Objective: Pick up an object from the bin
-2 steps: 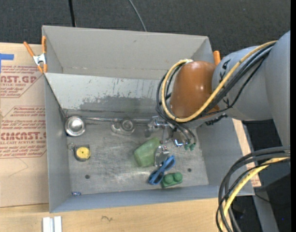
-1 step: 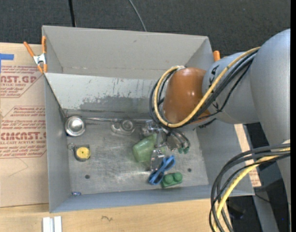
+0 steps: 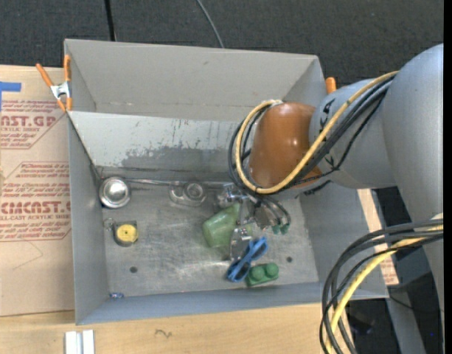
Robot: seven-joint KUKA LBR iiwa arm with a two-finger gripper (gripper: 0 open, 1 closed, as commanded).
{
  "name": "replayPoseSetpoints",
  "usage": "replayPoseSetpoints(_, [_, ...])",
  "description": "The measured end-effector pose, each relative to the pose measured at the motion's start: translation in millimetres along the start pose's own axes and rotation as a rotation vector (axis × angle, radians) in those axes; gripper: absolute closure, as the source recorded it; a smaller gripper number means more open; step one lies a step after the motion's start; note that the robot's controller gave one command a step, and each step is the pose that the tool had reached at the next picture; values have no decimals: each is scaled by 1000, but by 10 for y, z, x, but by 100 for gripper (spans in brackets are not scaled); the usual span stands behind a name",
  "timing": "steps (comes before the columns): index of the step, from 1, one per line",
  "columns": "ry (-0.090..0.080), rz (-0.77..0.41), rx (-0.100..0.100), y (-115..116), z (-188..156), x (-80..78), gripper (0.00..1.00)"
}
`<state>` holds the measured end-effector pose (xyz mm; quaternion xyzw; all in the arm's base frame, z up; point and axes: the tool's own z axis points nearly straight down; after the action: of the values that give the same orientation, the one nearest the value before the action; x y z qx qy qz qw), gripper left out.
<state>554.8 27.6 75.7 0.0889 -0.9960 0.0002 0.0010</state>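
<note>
Zero objects are leaving the grey metal bin [image 3: 189,80] at this point: everything visible is lying on its floor, so I'm reading the lift as not done. The pincer [image 3: 244,223] is sitting low under the arm's orange-brown wrist cover [image 3: 281,150], right of centre, down at floor level. It's either just beside or touching the pale green translucent lump [image 3: 220,228]; I can't tell which, and I can't tell whether the pincer is wide or narrow, since the wrist hardware is hiding that. A blue plastic clip-like piece [image 3: 248,257] is lying just in front of it, with a dark green knobbly plastic piece [image 3: 263,273] touching or nearly touching the blue one. Well apart on the left, a shiny round metal cap [image 3: 114,191] and a small yellow disc [image 3: 126,233] are sitting untouched, and a clear ring-shaped piece [image 3: 187,192] is resting near the back wall. My judgement: the approach is looking finished, the grasp is unconfirmed, and the close, lift and clearing of the rim are all remaining.
</note>
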Motion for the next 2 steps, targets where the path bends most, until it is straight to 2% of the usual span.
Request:
replayPoseSetpoints(1, [-2, 0, 0, 2, -12, -8, 100])
replayPoseSetpoints(2, [-4, 0, -1, 6, -62, -12, 100])
